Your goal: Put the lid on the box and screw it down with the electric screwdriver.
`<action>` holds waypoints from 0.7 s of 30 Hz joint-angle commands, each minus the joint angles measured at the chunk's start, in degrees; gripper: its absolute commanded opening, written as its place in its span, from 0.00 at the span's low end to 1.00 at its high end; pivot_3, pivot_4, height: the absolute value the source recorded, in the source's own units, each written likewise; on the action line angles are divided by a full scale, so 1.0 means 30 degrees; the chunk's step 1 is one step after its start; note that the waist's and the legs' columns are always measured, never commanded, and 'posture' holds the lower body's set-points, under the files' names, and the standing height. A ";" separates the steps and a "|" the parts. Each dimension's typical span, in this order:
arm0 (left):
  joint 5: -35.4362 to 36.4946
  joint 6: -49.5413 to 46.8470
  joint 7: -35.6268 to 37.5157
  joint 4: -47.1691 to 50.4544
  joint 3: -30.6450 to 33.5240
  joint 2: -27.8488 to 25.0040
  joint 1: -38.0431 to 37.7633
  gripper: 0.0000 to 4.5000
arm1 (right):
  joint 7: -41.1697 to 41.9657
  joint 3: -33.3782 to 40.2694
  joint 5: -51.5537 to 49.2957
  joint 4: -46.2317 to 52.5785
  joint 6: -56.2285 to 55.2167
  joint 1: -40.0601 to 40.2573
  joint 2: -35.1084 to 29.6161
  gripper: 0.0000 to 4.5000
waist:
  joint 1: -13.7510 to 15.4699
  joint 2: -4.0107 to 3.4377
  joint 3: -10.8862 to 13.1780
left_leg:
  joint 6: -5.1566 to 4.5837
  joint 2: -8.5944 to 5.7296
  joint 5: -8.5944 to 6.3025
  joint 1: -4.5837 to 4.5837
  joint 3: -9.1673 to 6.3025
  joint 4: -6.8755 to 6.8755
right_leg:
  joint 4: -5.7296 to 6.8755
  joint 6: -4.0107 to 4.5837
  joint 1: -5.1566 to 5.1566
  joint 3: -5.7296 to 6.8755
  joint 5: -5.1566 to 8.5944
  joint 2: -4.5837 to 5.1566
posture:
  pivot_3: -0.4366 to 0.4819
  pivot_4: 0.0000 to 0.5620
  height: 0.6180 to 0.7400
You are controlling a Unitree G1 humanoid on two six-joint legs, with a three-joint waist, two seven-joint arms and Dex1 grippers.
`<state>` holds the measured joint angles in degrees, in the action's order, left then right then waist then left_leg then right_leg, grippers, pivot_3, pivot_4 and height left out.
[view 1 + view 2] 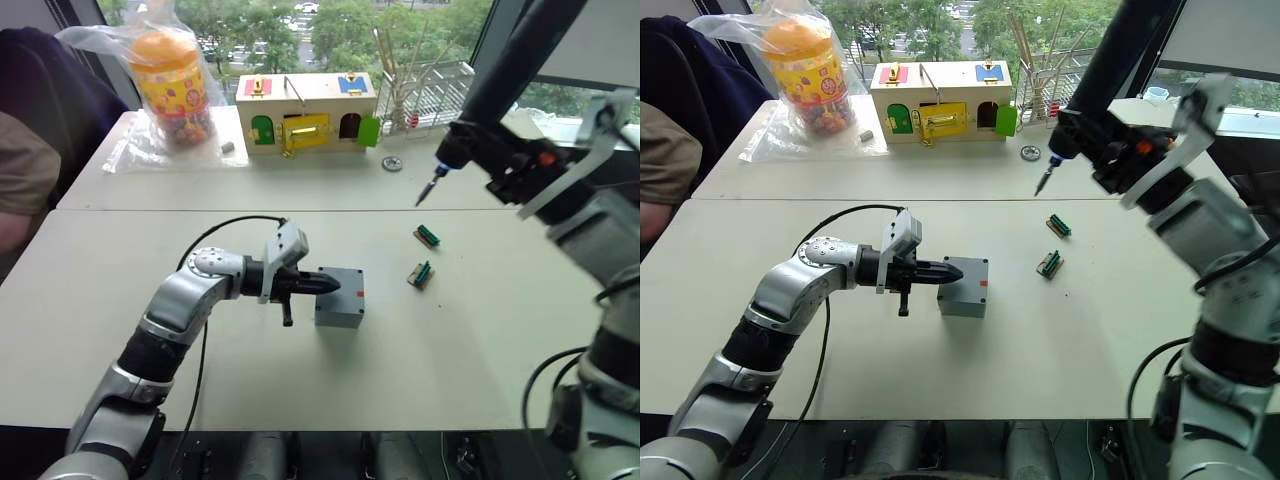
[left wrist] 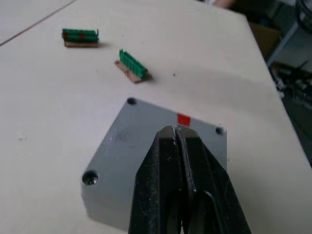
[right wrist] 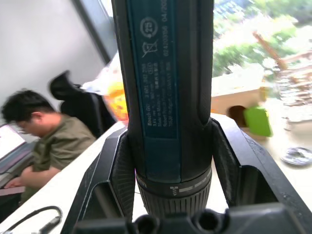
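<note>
A: Box (image 1: 339, 298) first, nearest us at the middle of the tabletop (image 1: 200, 360): rigid grey plastic, light enough, we judge, to skate if pushed sideways.

B: And the lid (image 2: 161, 141) already sits on it, screw holes showing at the corners. Our left gripper (image 1: 322, 284) has its fingers pressed together, empty, tips over the middle of the lid.

A: So we'd press straight down on the flat top to pin it, well off the corners.

B: Farther out, toward one o'clock, our right gripper (image 3: 170, 161) has its fingers clamped on the electric screwdriver (image 1: 490, 100), held in the air with the bit angled down.

A: Smooth, thick barrel; probably top-heavy. The grip low on the body looks sensible to us.

B: Two small green connectors (image 1: 424, 255) lie at three o'clock of the box, well apart from it.
</note>
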<state>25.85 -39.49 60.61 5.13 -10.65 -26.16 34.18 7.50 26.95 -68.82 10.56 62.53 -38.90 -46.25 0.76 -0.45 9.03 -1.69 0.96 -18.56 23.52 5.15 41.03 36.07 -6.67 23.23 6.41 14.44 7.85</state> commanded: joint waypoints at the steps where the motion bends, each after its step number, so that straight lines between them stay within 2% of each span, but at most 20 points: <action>1: 0.0694 -0.0312 0.0096 0.1576 0.0731 -0.0681 0.0353 0.00 | 0.0395 -0.0944 0.0967 -0.2405 0.3143 0.0265 -0.2526 0.40 | -0.0034 -0.0004 -0.0001 | -0.0009 0.0003 -0.0006 0.0000 0.0001 -0.0012 | -0.0006 0.0000 -0.0001 0.0001 0.0000 -0.0002 | 0.48 0.27 0.76; 5: 0.0965 -0.0415 -0.0067 0.2877 0.0782 -0.1100 0.0042 0.00 | 0.0133 -0.1165 0.1600 -0.6979 0.7167 -0.0017 -0.3332 0.40 | -0.0064 -0.0015 0.0010 | -0.0028 -0.0003 -0.0016 0.0000 0.0066 -0.0040 | -0.0007 -0.0002 0.0017 -0.0025 -0.0001 0.0010 | 0.48 0.27 0.76; 9: 0.1054 -0.0420 -0.0221 0.3801 0.0702 -0.1332 -0.0475 0.00 | 0.2098 -0.2880 0.3290 -0.8453 0.8526 0.0445 -0.4420 0.40 | -0.0027 -0.0117 0.0070 | -0.0028 -0.0003 -0.0015 0.0005 0.0125 -0.0032 | -0.0006 -0.0005 0.0069 -0.0069 -0.0003 0.0022 | 0.48 0.27 0.76; 15: 0.0585 0.0028 -0.0357 0.4882 0.0041 -0.2109 -0.2104 0.00 | 0.5915 -0.6996 0.6228 -1.0711 0.8404 -0.0482 -0.5951 0.40 | -0.0064 -0.0141 0.0087 | -0.0028 -0.0002 -0.0016 0.0005 0.0152 -0.0027 | -0.0009 -0.0006 0.0091 -0.0097 -0.0003 0.0016 | 0.48 0.27 0.76; 21: 0.0276 0.0318 -0.1394 0.4916 -0.0304 -0.1604 -0.3059 0.00 | 0.9540 -1.0536 0.9304 -1.2390 0.6926 -0.1764 -0.6213 0.40 | -0.0002 -0.0141 0.0089 | -0.0030 -0.0002 -0.0018 0.0007 0.0155 -0.0020 | -0.0010 -0.0007 0.0097 -0.0103 -0.0003 0.0016 | 0.48 0.27 0.76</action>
<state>26.68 -39.46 57.07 18.10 -11.71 -31.10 24.87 33.21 -4.54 -42.70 -26.57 84.84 -41.73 -63.14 0.76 -0.87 9.30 -1.78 0.96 -18.61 23.56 5.60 40.97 36.03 -6.69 23.53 6.10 14.43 7.90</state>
